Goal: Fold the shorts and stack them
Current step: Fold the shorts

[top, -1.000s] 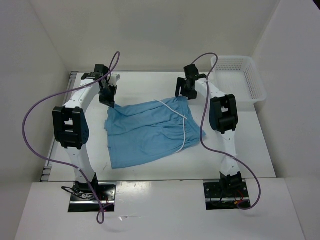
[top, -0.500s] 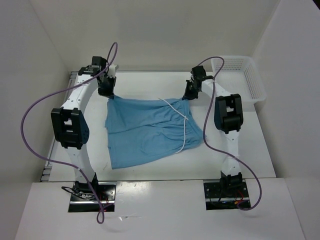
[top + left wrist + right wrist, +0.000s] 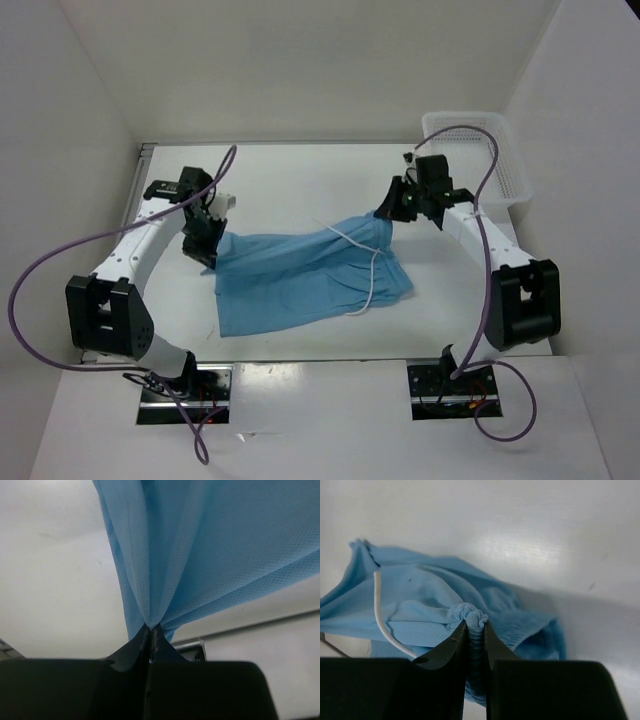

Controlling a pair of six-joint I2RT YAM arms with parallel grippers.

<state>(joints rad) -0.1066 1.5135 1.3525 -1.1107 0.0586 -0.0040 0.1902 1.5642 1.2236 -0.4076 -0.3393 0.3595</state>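
The light blue shorts (image 3: 300, 270) lie spread across the middle of the table, their far edge lifted at both ends. My left gripper (image 3: 208, 250) is shut on the left corner of the fabric (image 3: 165, 580), which fans out from the closed jaws (image 3: 151, 627). My right gripper (image 3: 388, 213) is shut on the gathered waistband (image 3: 472, 616) at the right end. The bunched elastic is squeezed between the two black fingers (image 3: 451, 645). A thin white drawstring (image 3: 365, 255) trails over the cloth, and it shows as a white drawstring loop (image 3: 382, 620) in the right wrist view.
A white mesh basket (image 3: 505, 165) stands at the back right corner of the table, just behind the right arm. Purple cables loop off both arms. White walls enclose the table on three sides.
Both arms have swung toward me and higher, dragging the shorts' far edge forward. The right gripper, open a second ago, has shut on the waistband. The left has kept its hold.
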